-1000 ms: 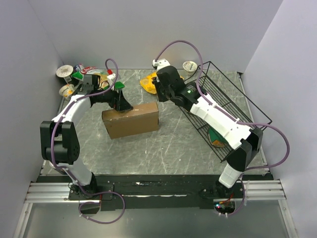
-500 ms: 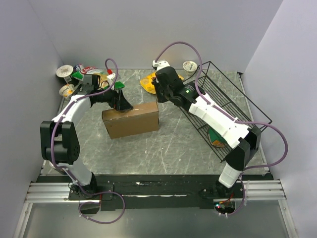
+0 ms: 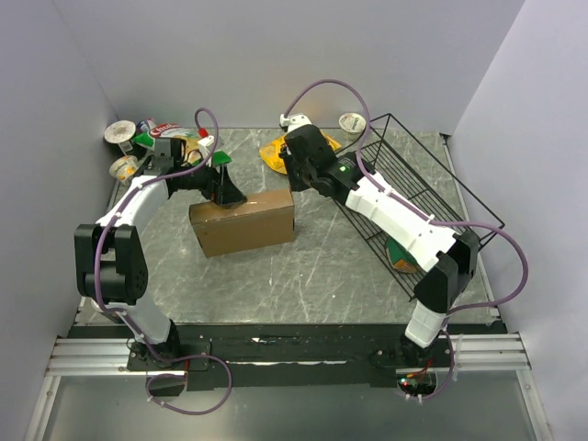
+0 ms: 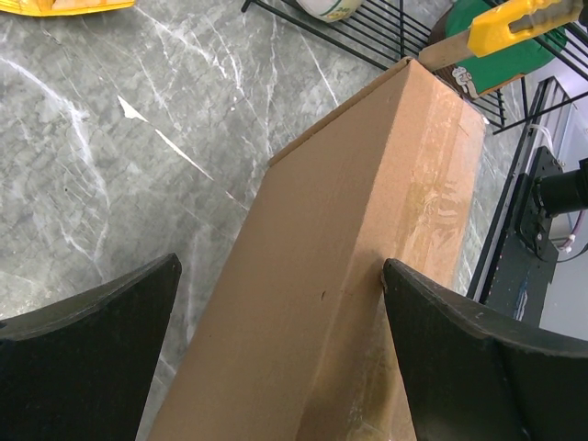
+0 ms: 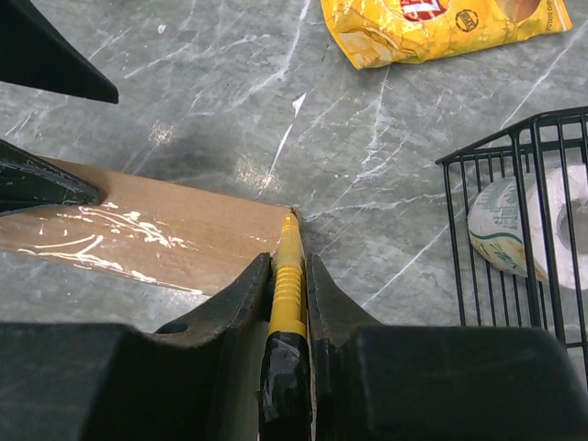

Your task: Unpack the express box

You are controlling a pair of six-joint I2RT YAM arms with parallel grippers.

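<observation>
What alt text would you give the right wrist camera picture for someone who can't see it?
The right gripper has its black fingers shut on a yellow box cutter, its tip at a corner of the taped brown cardboard express box on the grey marble table. A yellow snack bag lies beyond, and a black wire basket stands at the right.

Left wrist: express box (image 4: 367,230) cut at bottom. Right wrist: bag (image 5: 423,28) cut at top.
</observation>
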